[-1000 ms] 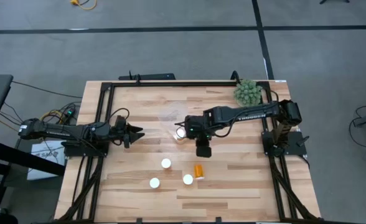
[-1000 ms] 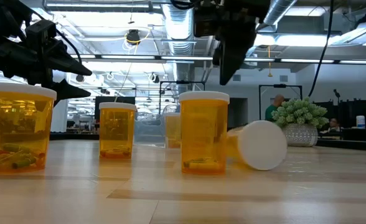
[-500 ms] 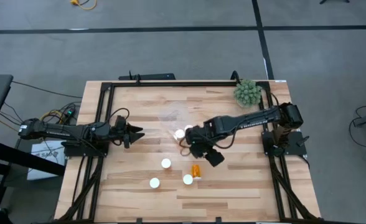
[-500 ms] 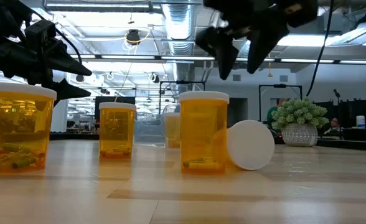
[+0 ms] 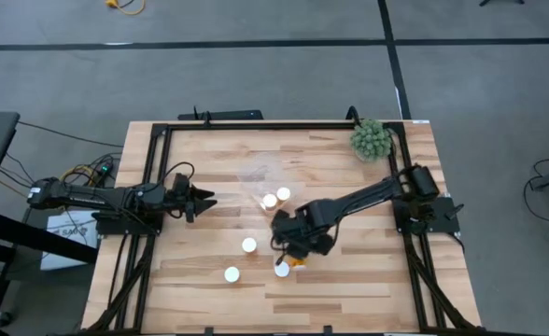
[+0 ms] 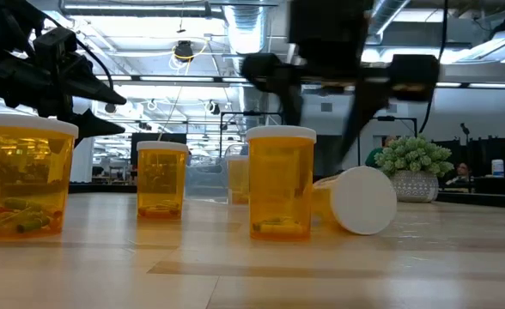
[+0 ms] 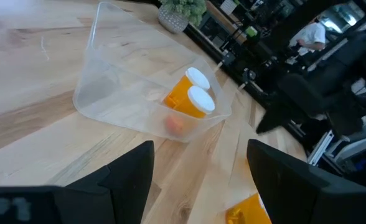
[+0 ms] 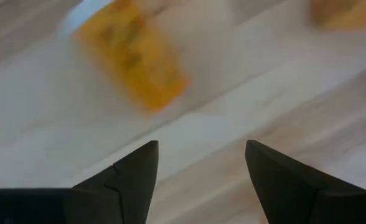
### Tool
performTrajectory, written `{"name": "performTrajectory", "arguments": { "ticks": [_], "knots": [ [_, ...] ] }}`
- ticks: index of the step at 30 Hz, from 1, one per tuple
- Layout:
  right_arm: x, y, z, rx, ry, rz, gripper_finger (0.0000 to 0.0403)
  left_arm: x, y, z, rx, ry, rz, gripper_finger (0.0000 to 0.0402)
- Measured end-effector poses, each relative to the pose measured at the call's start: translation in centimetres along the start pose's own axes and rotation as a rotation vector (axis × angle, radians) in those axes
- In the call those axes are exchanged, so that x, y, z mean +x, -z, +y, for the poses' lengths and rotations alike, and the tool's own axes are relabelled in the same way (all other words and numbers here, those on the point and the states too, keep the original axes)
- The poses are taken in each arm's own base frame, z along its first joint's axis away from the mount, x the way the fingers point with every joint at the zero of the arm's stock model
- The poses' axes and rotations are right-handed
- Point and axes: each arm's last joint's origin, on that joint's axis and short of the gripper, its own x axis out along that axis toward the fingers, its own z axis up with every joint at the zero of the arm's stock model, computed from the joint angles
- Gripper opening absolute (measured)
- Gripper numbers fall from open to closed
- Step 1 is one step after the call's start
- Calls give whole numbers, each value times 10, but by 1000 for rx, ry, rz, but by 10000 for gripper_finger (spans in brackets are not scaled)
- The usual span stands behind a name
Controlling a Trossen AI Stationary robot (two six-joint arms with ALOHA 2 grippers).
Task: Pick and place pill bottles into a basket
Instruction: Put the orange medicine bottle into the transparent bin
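My right gripper (image 5: 296, 250) is open and low over the table's near middle, and its wrist view (image 8: 198, 162) shows nothing between the fingers. An orange pill bottle (image 8: 133, 53) lies on its side just ahead of them. In the low view its white cap (image 6: 355, 199) faces the camera. Three bottles stand upright nearby (image 5: 248, 245) (image 5: 232, 274) (image 5: 281, 269). The clear basket (image 7: 108, 81) rests on the table and holds two bottles (image 7: 192, 96), seen from above as white caps (image 5: 275, 198). My left gripper (image 5: 207, 198) waits open at the left, pointing at the basket.
A green spiky plant ball (image 5: 371, 138) in a pot stands at the far right corner. A black frame (image 5: 256, 124) runs around the tabletop. People show in the room beyond the table (image 6: 381, 146). Bare wood lies at the near left (image 5: 172, 280).
My right gripper has gone from beside the basket toward the table's near edge and down, turning on the way. It now stands low by the lying bottle. The two bottles in the basket now show uncovered.
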Motion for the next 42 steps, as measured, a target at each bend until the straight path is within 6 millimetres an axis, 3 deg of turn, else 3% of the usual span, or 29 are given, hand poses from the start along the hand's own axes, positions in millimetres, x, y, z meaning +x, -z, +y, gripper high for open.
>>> {"name": "performTrajectory", "arguments": {
  "ticks": [10, 17, 23, 28, 42],
  "knots": [
    [-2, -4, 2, -180, 25, 13, 235, 1, 1, 0, -7, 9, 27, 247],
    [-3, -8, 6, -59, 31, 31, 235, 1, 1, 0, -8, 10, 26, 247],
    [-5, -9, 11, -122, 42, 83, 235, 1, 1, 0, -8, 10, 26, 247],
    [-5, -12, 9, -65, 86, 80, 235, 1, 1, 0, -8, 10, 26, 247],
    [-7, -28, 27, -161, -9, 15, 235, 1, 1, 0, -8, 9, 25, 247]
  ]
}}
